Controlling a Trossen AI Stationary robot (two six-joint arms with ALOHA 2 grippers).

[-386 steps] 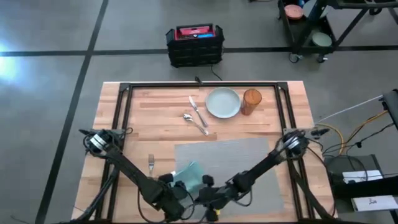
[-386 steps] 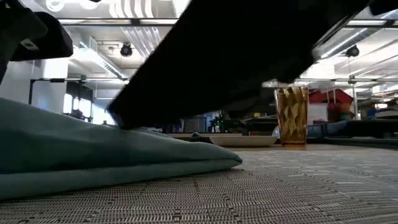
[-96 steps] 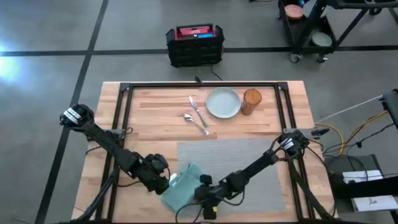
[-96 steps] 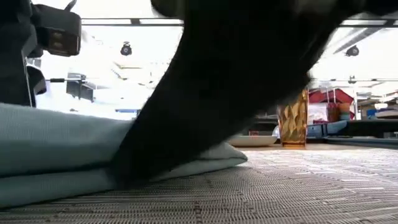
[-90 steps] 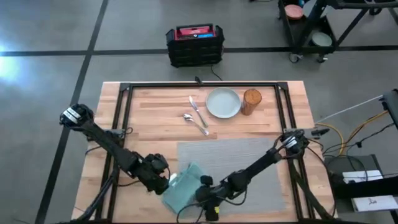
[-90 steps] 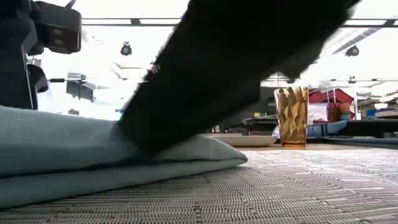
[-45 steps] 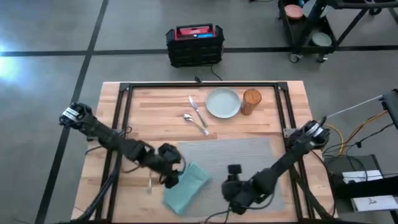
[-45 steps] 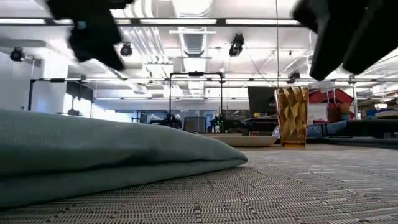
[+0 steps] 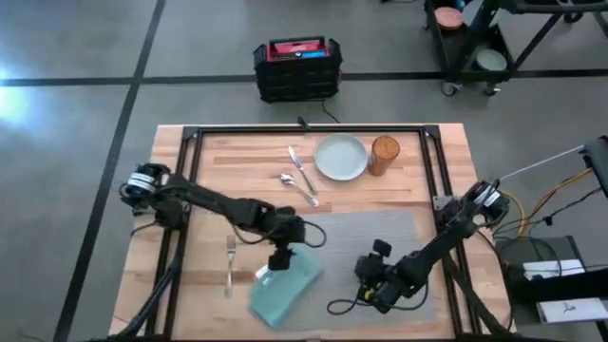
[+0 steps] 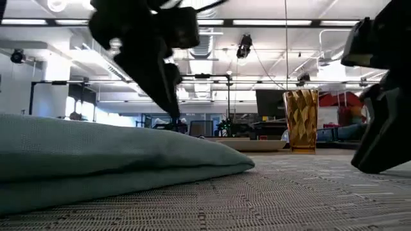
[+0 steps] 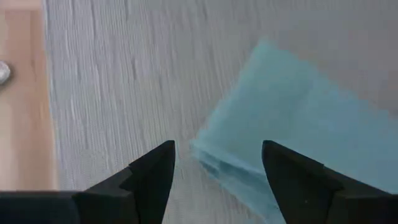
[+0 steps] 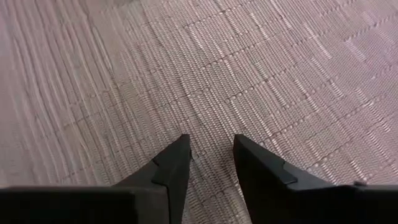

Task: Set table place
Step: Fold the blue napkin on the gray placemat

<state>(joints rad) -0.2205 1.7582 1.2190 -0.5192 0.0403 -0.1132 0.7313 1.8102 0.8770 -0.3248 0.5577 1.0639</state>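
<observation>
A folded teal napkin (image 9: pixel 285 290) lies flat on the near left corner of the grey placemat (image 9: pixel 361 237). My left gripper (image 9: pixel 285 253) hangs open just above the napkin's far corner (image 11: pixel 214 146), one finger on either side of it and clear of it. My right gripper (image 9: pixel 369 271) hovers low over the bare placemat (image 12: pixel 249 74) to the napkin's right. Its fingers stand a narrow gap apart with nothing between them. The fork (image 9: pixel 230 261) lies on the wood left of the placemat.
At the far side of the table (image 9: pixel 218 161) lie a knife (image 9: pixel 302 171) and a spoon (image 9: pixel 299 188), beside a pale plate (image 9: pixel 340 157) and an amber glass (image 9: pixel 384 154). A black frame (image 9: pixel 309 130) runs around the table top. A black crate (image 9: pixel 297 68) stands on the floor beyond.
Both grippers have left the napkin, and the left one has risen. My left gripper has gone toward the table's right and far edges and now hangs over the napkin's far corner. My right gripper has gone toward the right edge, over bare placemat. The napkin has stayed in place, folded and flat.
</observation>
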